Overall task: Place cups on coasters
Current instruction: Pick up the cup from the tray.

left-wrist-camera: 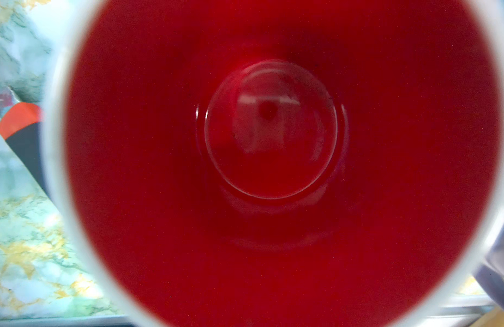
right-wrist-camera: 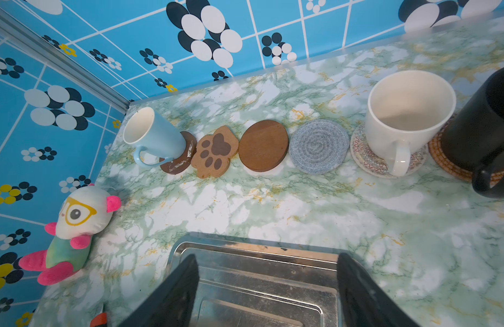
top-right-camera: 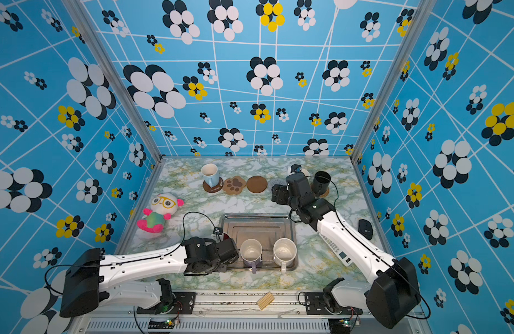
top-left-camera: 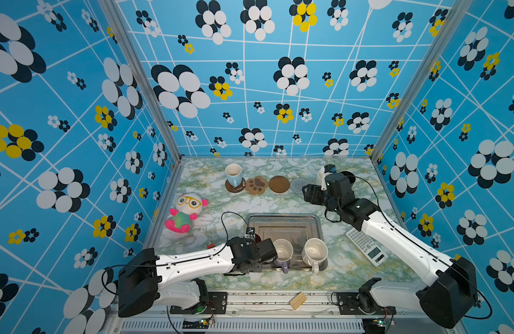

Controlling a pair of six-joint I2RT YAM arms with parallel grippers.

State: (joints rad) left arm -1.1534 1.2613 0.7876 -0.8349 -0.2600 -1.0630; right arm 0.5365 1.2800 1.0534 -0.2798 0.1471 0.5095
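My white-and-black left arm (top-left-camera: pixel 192 260) crosses the lower centre, black left gripper (top-left-camera: pixel 264 250) pointing down, jaws hidden. My right arm (top-left-camera: pixel 394 237) rises from lower right, right gripper (right-wrist-camera: pixel 267 263) spread wide, holding nothing.

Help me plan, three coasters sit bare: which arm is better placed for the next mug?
Likely left. Its end effector is over the red-lined mug at the steel tray's edge; the right end effector hangs open, empty, near the coasters.
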